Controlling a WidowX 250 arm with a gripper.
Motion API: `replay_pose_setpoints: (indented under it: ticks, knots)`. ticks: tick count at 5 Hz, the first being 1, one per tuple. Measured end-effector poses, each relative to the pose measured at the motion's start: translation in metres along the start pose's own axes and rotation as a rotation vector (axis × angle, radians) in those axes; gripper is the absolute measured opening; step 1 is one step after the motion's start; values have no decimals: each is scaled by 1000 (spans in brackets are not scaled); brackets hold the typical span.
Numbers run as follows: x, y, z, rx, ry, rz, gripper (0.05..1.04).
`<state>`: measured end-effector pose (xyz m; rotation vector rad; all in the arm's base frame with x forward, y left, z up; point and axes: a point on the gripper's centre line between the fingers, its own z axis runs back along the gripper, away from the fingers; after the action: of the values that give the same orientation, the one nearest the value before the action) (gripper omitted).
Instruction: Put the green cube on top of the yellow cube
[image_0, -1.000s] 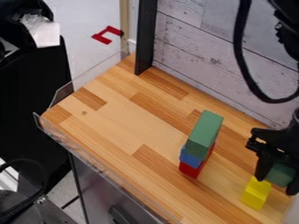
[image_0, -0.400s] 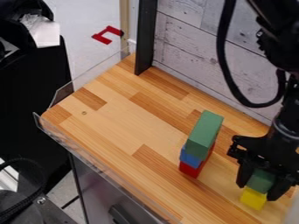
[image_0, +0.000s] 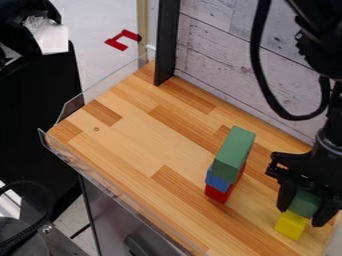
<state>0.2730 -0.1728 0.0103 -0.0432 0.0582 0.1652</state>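
Green cube (image_0: 305, 203) sits in the grasp of the gripper (image_0: 303, 212), at the right side of the wooden table (image_0: 127, 145). At the far left, a white sheet (image_0: 52, 36) lies against a large black shape (image_0: 40, 115), and a red marking (image_0: 119, 40) shows on the pale floor (image_0: 100, 17). Further right, a black post (image_0: 167, 40) stands at the table's back edge, beside a wall of pale planks (image_0: 227, 50). Right of the table's middle is a stack: a red block (image_0: 218, 194) at the bottom, a blue block (image_0: 217, 180) above it, and a long green block (image_0: 234, 150) on top. Next comes the yellow cube (image_0: 290, 226), on the table, with the green cube directly above; I cannot tell whether its weight rests there. The jaws are closed on the green cube's sides, one jaw to its left, the other to its right.
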Motion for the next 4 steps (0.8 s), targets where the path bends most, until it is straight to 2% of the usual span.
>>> replay_pose_setpoints:
  ticks: [4]
  knots:
    - [-4,3,-14,-17,46,31,585]
